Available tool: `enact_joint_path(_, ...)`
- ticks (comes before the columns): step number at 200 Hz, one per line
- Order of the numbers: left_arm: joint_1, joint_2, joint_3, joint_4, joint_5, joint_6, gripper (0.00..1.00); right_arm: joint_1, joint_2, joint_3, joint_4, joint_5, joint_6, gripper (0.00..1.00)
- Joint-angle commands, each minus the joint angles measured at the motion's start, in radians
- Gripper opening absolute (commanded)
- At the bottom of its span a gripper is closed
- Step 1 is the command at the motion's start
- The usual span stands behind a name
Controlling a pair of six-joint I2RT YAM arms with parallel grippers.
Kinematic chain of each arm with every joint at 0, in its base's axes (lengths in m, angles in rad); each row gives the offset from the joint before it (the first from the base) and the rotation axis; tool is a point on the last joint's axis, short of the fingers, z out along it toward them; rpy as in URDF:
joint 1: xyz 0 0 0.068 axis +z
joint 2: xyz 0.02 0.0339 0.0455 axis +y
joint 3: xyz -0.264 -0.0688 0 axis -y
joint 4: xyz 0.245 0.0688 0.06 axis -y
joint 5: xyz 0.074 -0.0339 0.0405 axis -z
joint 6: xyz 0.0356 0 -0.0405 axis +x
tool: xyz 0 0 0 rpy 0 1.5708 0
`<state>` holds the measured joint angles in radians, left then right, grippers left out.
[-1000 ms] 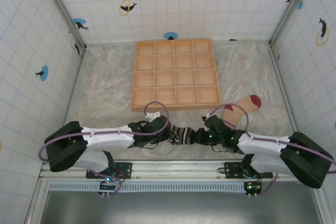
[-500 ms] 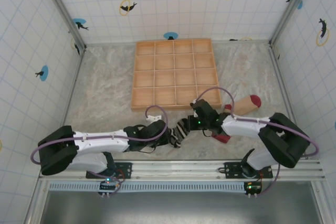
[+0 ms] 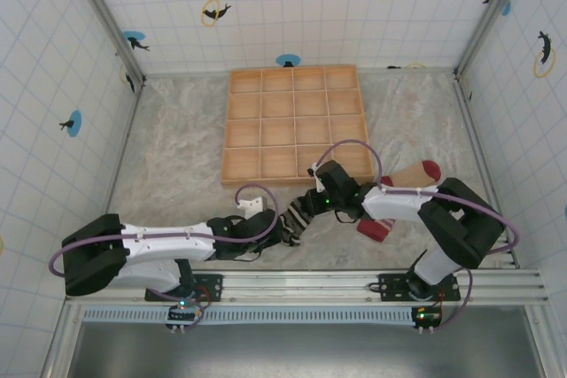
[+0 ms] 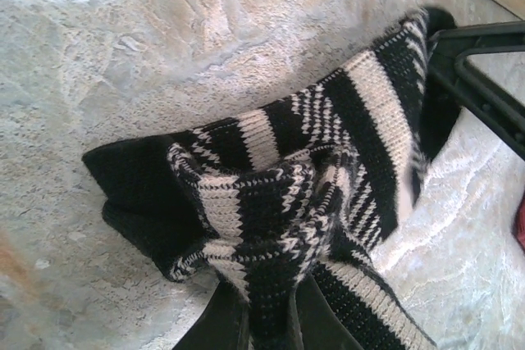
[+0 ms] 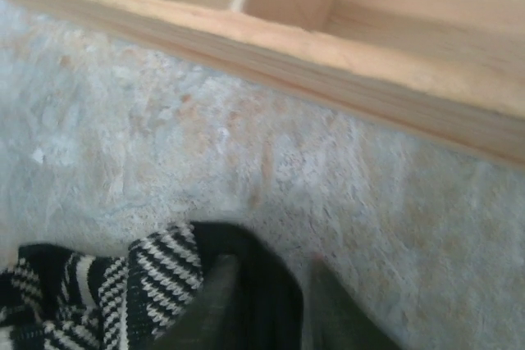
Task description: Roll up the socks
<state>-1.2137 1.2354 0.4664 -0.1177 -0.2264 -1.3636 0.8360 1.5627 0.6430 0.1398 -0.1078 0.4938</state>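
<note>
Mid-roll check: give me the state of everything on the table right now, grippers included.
striped sock: bunched and partly folded on the table, between both grippers, not rolled.
left gripper: shut on the striped sock's bunched end.
right gripper: fingers apart around the sock's black end; grip unclear.
tan sock: lying flat, unrolled, partly under the right arm.
wooden tray: compartments empty.

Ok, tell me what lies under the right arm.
The tan sock lies on the table under the right arm. Its tan foot and dark red toe show beyond the arm, and another red part shows on the near side. The arm covers the stretch between.
</note>
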Motion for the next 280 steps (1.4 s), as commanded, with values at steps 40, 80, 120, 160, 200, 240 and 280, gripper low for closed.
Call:
enact_joint_path(40, -0.017, 0.056, 0.025, -0.095, -0.011, -0.06, 0.0, 0.035, -0.269, -0.135, 0.098, -0.004, -0.144, 0.65)
enact_joint_path(80, -0.019, 0.07, 0.043, -0.108, 0.003, -0.087, 0.0, 0.119, -0.502, -0.348, 0.218, 0.044, -0.211, 0.8)
enact_joint_path(120, -0.02, 0.087, 0.066, -0.126, 0.016, -0.111, 0.0, 0.269, -0.603, -0.484, 0.326, 0.195, -0.294, 0.82)
enact_joint_path(160, -0.021, 0.108, 0.077, -0.129, 0.022, -0.121, 0.0, 0.433, -0.52, -0.545, 0.52, 0.36, -0.385, 0.74)
enact_joint_path(200, -0.022, 0.111, 0.079, -0.129, 0.028, -0.126, 0.0, 0.518, -0.353, -0.501, 0.652, 0.437, -0.469, 0.73)
enact_joint_path(240, -0.021, 0.105, 0.078, -0.133, 0.032, -0.127, 0.0, 0.519, -0.217, -0.434, 0.691, 0.426, -0.472, 0.72)
enact_joint_path(280, -0.023, 0.102, 0.072, -0.135, 0.034, -0.134, 0.0, 0.52, -0.119, -0.389, 0.746, 0.412, -0.462, 0.71)
